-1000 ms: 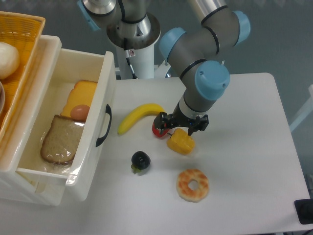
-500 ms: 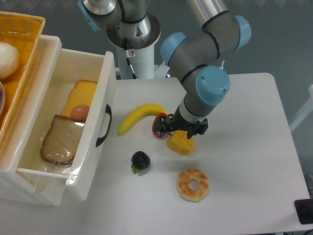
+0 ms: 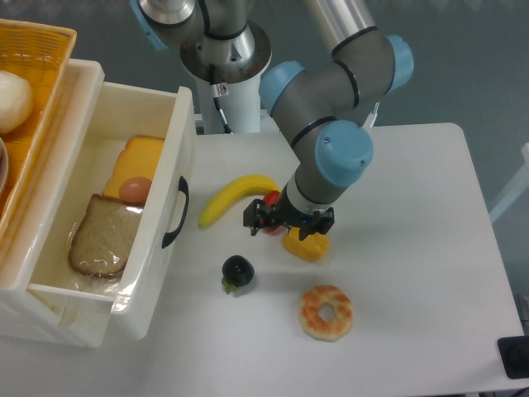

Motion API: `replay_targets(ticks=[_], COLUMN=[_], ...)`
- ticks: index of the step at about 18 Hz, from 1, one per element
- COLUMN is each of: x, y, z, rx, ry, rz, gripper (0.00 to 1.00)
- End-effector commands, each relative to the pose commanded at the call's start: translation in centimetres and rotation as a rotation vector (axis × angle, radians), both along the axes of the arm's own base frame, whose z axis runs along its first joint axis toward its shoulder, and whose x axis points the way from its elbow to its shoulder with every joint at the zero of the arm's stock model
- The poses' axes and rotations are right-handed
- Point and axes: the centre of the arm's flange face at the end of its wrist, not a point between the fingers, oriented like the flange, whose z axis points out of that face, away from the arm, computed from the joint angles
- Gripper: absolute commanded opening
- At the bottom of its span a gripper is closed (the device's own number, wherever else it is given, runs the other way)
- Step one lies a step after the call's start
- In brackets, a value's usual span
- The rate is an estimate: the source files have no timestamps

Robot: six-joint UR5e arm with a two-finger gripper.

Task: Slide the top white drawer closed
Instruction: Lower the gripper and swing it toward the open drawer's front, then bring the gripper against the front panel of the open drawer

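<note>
Currently the top white drawer (image 3: pixel 124 223) stands pulled out at the left of the white surface (image 3: pixel 413 248), its curved black handle (image 3: pixel 176 213) facing the middle. Inside lie a slice of bread (image 3: pixel 103 236), an egg (image 3: pixel 135 189) and a slab of cheese (image 3: pixel 136 157). A yellow wicker basket (image 3: pixel 33 58) sits beyond it at the far left. The arm's hand (image 3: pixel 287 223) hangs low over the surface, well to the right of the handle, above a red item (image 3: pixel 270 198) and a yellow corn piece (image 3: pixel 306 245); its fingers are spread. A banana (image 3: pixel 235 196), a dark eggplant (image 3: pixel 237 271) and a doughnut (image 3: pixel 326 312) lie nearby.
</note>
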Motion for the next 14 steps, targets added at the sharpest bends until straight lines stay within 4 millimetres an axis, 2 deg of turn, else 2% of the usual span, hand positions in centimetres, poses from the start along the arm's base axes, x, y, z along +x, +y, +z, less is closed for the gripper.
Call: replay_targets(ticks=[14], x=[4.9], y=[3.5], z=[0.0], rx=[-0.009], ry=[-0.003], rz=[-0.070], gripper=[1.00])
